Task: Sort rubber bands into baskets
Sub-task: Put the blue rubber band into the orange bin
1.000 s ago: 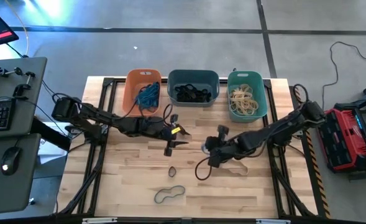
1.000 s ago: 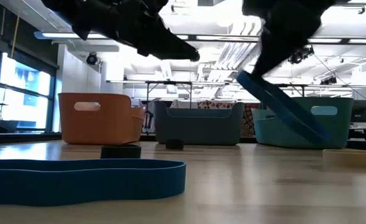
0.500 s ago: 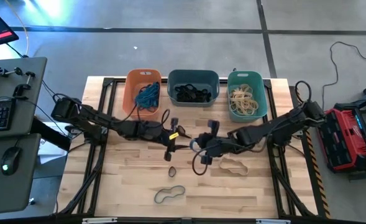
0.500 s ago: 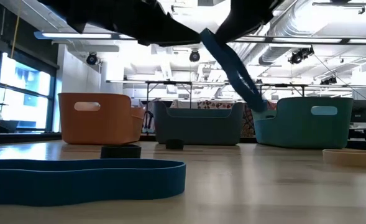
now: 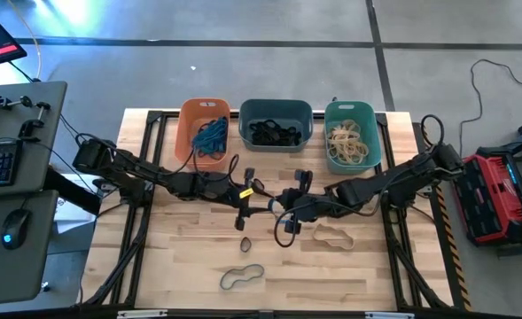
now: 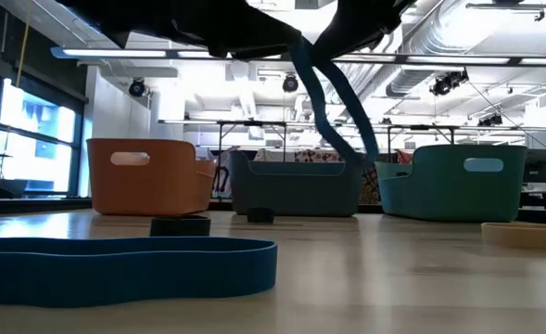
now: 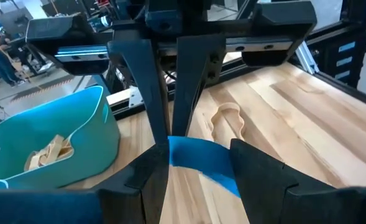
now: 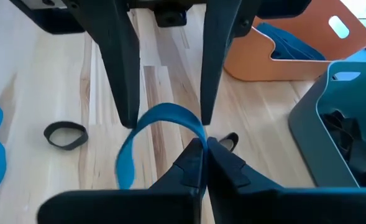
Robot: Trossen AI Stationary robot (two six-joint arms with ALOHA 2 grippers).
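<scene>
A blue rubber band (image 5: 283,232) hangs over the table's middle, and my right gripper (image 8: 202,149) is shut on it. My left gripper (image 7: 198,168) faces it from the left, open. Its fingers (image 8: 125,74) stand on either side of the band's loop (image 7: 201,160); whether they touch it I cannot tell. Along the far edge stand three baskets. The orange one (image 5: 190,133) holds blue bands, the slate one (image 5: 276,110) black bands, the teal one (image 5: 373,142) tan bands. My right gripper pinches the blue band's strip (image 8: 194,132) between its two shut fingers. It comes from the table's right, slanting down. The band arches out from the fingertips as a slack loop and hangs (image 6: 333,102) clear of the table.
Loose on the wood lie a blue band (image 5: 242,278) near the front, a small black band (image 5: 245,245) below the grippers and a tan band (image 5: 333,236) to the right. A desk with keyboard and mouse stands left of the table.
My right gripper has moved up and toward the table's left, up to my left gripper, carrying the blue band. The band has swung from a slant to the right into a hanging loop in the middle. The tan band, hidden under the arm before, shows now.
</scene>
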